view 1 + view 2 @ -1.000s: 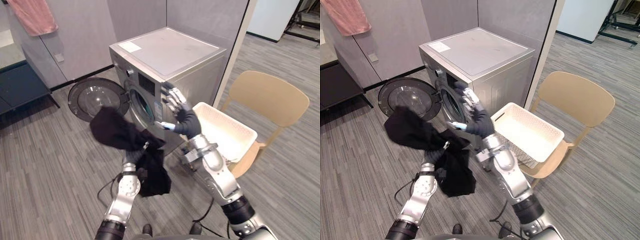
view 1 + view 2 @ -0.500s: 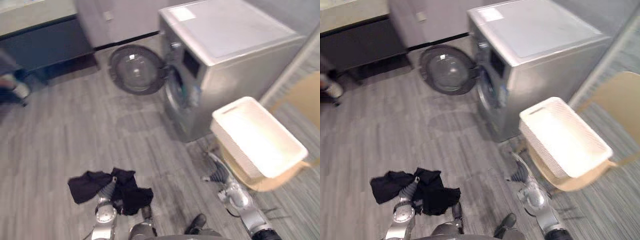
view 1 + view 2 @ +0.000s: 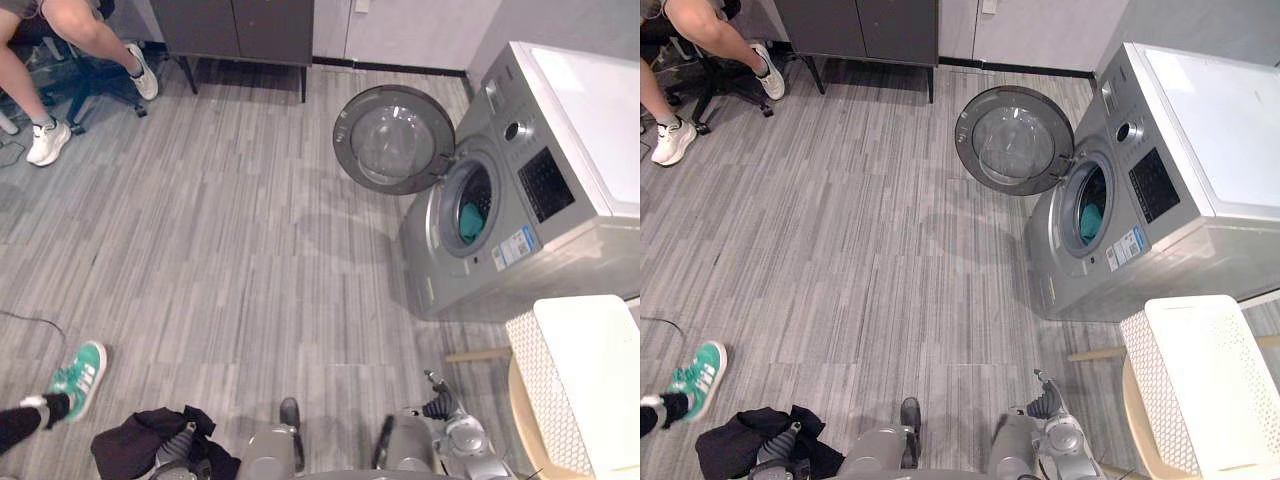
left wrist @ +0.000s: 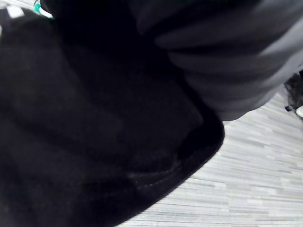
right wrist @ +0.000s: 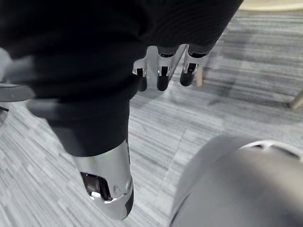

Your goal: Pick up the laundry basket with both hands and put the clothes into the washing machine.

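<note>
The black garment (image 3: 130, 445) hung bunched over my left hand (image 4: 227, 56), low above the floor at my left side and well apart from the washing machine (image 3: 540, 200). That hand's fingers were closed on the cloth. My right hand (image 5: 162, 71) hung down by my side with its fingers straight and slack, holding nothing.

I judged the garment to be light, limp and quick to slide off, so it was best taken by a gathered fold rather than a loose edge. The white laundry basket (image 3: 590, 380) sat on the chair (image 3: 516, 400) beside the machine. It looked like stiff perforated plastic, light, and what I saw of its inside was bare. I would have taken it by the rim at two opposite sides.

The machine's door (image 3: 393, 140) stood wide open and a teal cloth (image 3: 470, 222) lay in the drum. A label (image 3: 515, 246) was on the machine's front, its print too small for me to read.
</note>
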`<state>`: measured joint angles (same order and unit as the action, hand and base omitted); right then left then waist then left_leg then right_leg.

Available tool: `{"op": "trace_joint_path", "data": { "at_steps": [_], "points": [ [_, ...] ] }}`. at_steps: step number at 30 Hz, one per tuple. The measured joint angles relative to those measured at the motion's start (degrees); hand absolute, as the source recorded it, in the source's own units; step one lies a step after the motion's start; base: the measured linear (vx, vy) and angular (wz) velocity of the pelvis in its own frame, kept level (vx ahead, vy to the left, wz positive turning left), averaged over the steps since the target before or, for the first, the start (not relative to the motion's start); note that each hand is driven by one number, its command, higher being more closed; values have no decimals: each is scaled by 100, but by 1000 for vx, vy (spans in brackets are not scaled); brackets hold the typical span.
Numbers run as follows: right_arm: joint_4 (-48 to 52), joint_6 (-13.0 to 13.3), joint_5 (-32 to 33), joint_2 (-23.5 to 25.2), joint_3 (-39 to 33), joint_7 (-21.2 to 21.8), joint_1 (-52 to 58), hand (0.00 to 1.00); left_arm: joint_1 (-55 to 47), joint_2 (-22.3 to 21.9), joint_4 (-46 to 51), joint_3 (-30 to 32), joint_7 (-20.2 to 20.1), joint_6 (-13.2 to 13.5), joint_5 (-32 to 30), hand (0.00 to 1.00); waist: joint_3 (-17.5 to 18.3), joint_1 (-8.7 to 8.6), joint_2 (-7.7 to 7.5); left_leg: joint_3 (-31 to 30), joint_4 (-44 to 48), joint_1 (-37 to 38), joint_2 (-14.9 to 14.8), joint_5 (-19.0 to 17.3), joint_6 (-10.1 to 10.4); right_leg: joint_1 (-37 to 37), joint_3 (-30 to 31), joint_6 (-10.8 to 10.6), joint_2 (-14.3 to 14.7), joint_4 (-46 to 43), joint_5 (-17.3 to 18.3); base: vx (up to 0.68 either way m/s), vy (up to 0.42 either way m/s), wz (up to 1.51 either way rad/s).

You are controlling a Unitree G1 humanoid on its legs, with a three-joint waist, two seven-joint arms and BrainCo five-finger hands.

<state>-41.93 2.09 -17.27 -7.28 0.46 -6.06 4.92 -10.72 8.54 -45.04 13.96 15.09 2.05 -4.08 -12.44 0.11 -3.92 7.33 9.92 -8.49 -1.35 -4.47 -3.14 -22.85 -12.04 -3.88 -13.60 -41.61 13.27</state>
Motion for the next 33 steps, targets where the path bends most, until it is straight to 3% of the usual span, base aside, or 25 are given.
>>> {"op": "trace_joint_path", "data": {
  "at_steps": [1,3,4,5,7,8,9,10,11,12,13,15,17,20,21,23,25,26,27,28,30,31,32,33],
  "points": [
    [-7,-9,87,-4,-9,-30,-2,0,189,-3,-28,-91,-3,2,-1,100,-141,-70,30,-173,-4,118,28,-77,3,-79,-41,-128,285,1169,-164,205,-69,55],
    [-7,-15,135,0,-13,-32,-8,0,340,-69,-69,-111,-4,4,-2,100,-230,-177,41,-324,-39,220,62,-130,26,-48,-29,-175,410,2309,-605,220,-88,63],
    [-10,-14,188,25,-15,-31,10,0,427,-99,-91,-213,-8,35,-8,100,-293,-247,-55,-424,-214,443,179,-152,57,-45,-7,-345,398,3389,-1157,329,-153,63],
    [-5,-16,212,30,-56,-29,-12,0,544,-123,-197,-270,-20,44,-12,100,-339,-304,-141,-541,-260,606,292,-265,151,-86,3,-419,274,3844,-1366,359,-178,57],
    [-4,-28,207,39,-129,-28,-17,0,612,-171,-281,-322,-44,45,-61,100,-340,-305,-217,-647,-247,851,365,-484,259,-141,89,-407,163,3962,-1404,398,-239,44],
    [-1,-36,208,32,-169,-23,42,0,589,-226,-282,-317,-87,47,-91,100,-325,-297,-230,-793,-121,1037,288,-769,334,-84,171,-176,199,3750,-1629,610,-384,43],
    [133,-35,210,13,-306,-20,95,0,543,-342,-280,-334,-126,53,-123,100,-282,-318,25,-883,-55,1199,-35,-1010,343,-164,77,65,416,3079,-1747,655,-404,43],
    [252,-36,207,7,-304,-19,178,0,465,-406,-272,-320,-135,63,-124,100,-225,-335,156,-909,131,1312,-144,-1049,518,-154,-32,135,507,2854,-1716,608,-335,58],
    [361,-30,203,17,-292,-11,212,0,419,-485,-279,-243,-147,73,-139,100,-220,-431,232,-751,1483,857,-440,-1121,760,-69,-194,300,613,2412,-1693,641,-398,43],
    [425,-43,203,28,-284,13,256,0,385,-579,-270,-192,-149,63,-139,100,-195,-396,331,-667,2646,460,-738,-882,915,131,-302,625,842,2355,-1508,776,-456,-4],
    [631,-57,203,68,-274,0,357,0,300,-725,-152,-63,-170,63,-119,100,-135,-223,490,-547,3826,81,-1200,-232,829,470,-277,920,1257,2416,-1317,508,-333,-54],
    [830,-53,244,194,-275,-40,362,0,291,-742,-35,-44,-219,61,-131,100,-99,-88,480,-342,4882,-328,-1544,-281,873,870,-87,1106,1583,2469,-1082,582,-251,-85],
    [919,-58,327,272,-279,-54,362,0,326,-764,85,-89,-248,68,-141,100,-95,-59,387,2,4955,-610,-1560,-511,872,1254,168,1182,1707,2695,-981,597,-244,-69],
    [972,-98,330,343,-303,-146,418,0,349,-819,187,-117,-255,68,-277,100,-88,-7,369,242,3639,-820,-1401,-769,837,1921,651,1190,1844,3197,-975,485,-110,-80],
    [980,-99,330,346,-359,-148,435,0,394,-834,215,-166,-254,67,-292,100,-89,109,362,26,2910,-915,-1201,-772,849,2104,900,1168,1865,3300,-940,414,26,-106],
    [963,-101,327,430,-556,-167,427,0,467,-917,218,-221,-257,68,-330,100,-87,232,362,-635,1596,-935,-870,-648,1050,2386,1366,906,1884,3277,-759,490,135,-122],
    [955,-98,326,415,-591,-176,446,0,447,-983,217,-247,-256,68,-333,100,-11,227,452,-997,1167,-936,-863,-556,1142,2452,1740,668,1977,3115,-517,293,186,-121],
    [949,-97,325,425,-605,-178,469,0,442,-987,216,-248,-257,68,-336,100,34,246,459,-1061,1173,-931,-893,-546,1125,2449,1859,651,1997,3014,-373,296,318,-155],
    [959,-94,325,424,-610,-177,558,0,368,-1022,191,-254,-259,65,-339,100,130,241,572,-989,1225,-880,-997,-496,1042,2411,2168,602,2117,2729,-97,362,454,-163],
    [928,-114,324,420,-628,-195,681,0,277,-1042,169,-262,-262,63,-349,100,290,241,666,-842,1329,-867,-1120,-142,1012,2240,2488,559,2222,2321,252,325,407,-168],
    [847,-178,324,589,-587,-236,754,0,295,-908,142,-267,-264,27,-350,100,386,211,376,-236,1483,-783,-1040,-387,814,1998,2771,287,1940,1973,513,230,328,-145],
    [768,-192,323,712,-553,-238,808,0,343,-755,147,-261,-264,20,-349,100,510,241,131,261,1414,-671,-1031,-467,742,1776,2650,131,1712,1927,514,216,336,-192],
    [489,-222,324,744,-482,-239,644,0,321,-598,138,-252,-259,-3,-345,100,607,290,-23,780,1256,-493,-1043,-474,708,1604,2291,-81,1421,1980,433,192,341,-209],
    [287,-235,324,743,-488,-249,436,0,321,-497,102,-263,-264,-31,-343,100,606,259,-54,1124,1135,-297,-1055,-464,686,1516,1769,-261,1188,2141,310,125,285,-193]
  ]
}}
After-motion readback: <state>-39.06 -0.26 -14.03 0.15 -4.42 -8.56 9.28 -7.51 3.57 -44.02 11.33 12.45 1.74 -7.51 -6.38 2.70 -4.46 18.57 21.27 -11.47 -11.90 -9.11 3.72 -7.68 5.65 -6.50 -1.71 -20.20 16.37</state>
